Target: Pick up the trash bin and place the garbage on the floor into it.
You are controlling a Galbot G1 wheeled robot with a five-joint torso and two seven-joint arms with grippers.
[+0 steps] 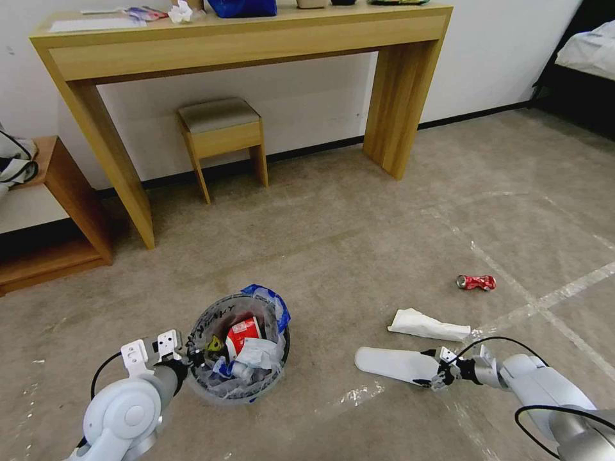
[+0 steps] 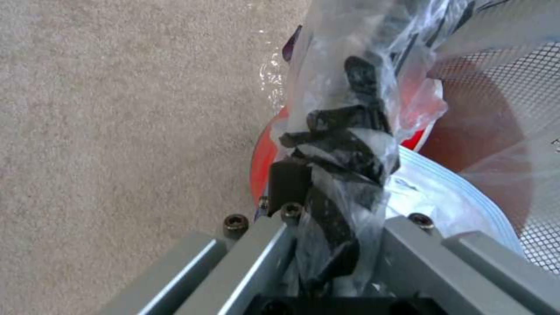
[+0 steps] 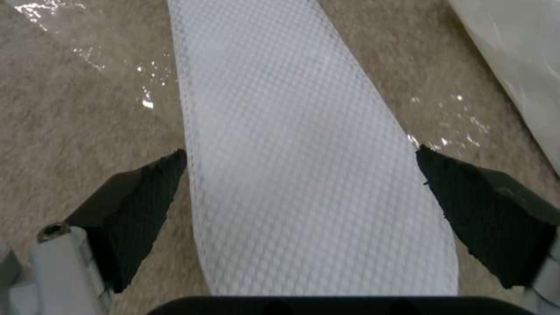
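We are in the collecting step, with the trash bin already in hand and part filled. Our left pincer is clamped on the bin's rim and its clear plastic liner at the bin's 9 o'clock side; the left wrist view shows the bag bunched between the jaws. Inside lie a red-and-white carton and some white wrappers. We cannot tell whether the bin is lifted or resting on the floor.

Our right pincer is low at the near end of the flat white slipper, which lies on the carpet at about 3 o'clock from the bin. The right wrist view shows the jaws spread wide, one black pad at each side of the slipper's textured sole, touching or nearly touching its edges, not yet gripping.

The next move, we judge, calls for closing squarely across the slipper's width, low enough to catch such a thin, floppy thing, then carrying it over the bin's mouth.

Left over: a white tissue just beyond the slipper and a crushed red can farther off at 1 o'clock.
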